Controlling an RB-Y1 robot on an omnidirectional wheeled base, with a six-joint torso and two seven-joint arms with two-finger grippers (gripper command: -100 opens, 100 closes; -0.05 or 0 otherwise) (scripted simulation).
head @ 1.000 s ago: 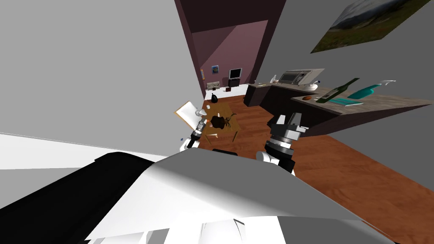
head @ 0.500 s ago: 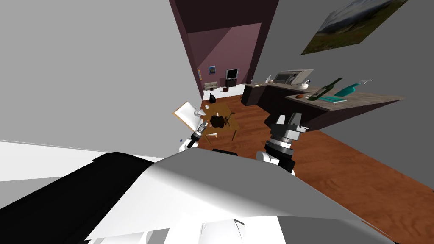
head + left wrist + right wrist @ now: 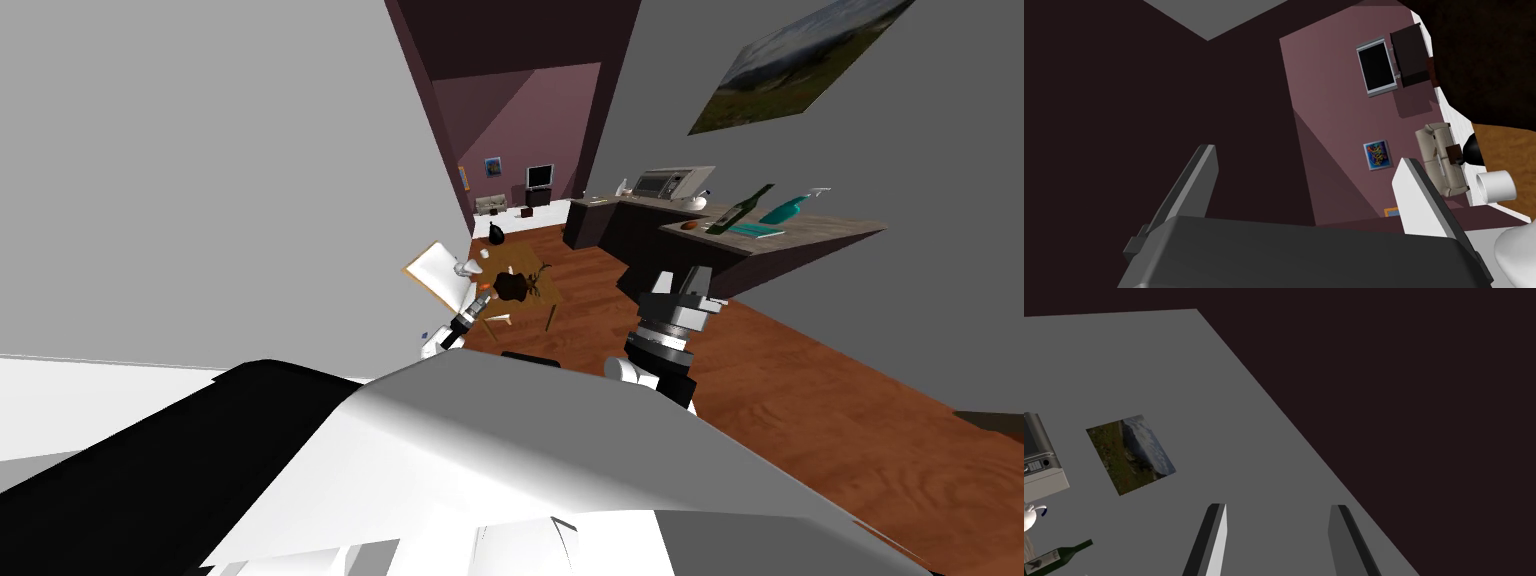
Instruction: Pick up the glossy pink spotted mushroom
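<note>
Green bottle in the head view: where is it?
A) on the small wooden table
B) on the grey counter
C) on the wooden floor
B: the green bottle stands on the counter, next to the teal spray bottle.

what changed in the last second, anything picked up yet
Only my own view moved: the head camera swung right, so the counter and the wall picture slid left in the frame. Nothing was taken hold of or let go. The left gripper stays by the small table and the right gripper stays raised, both open and empty as before.
</note>
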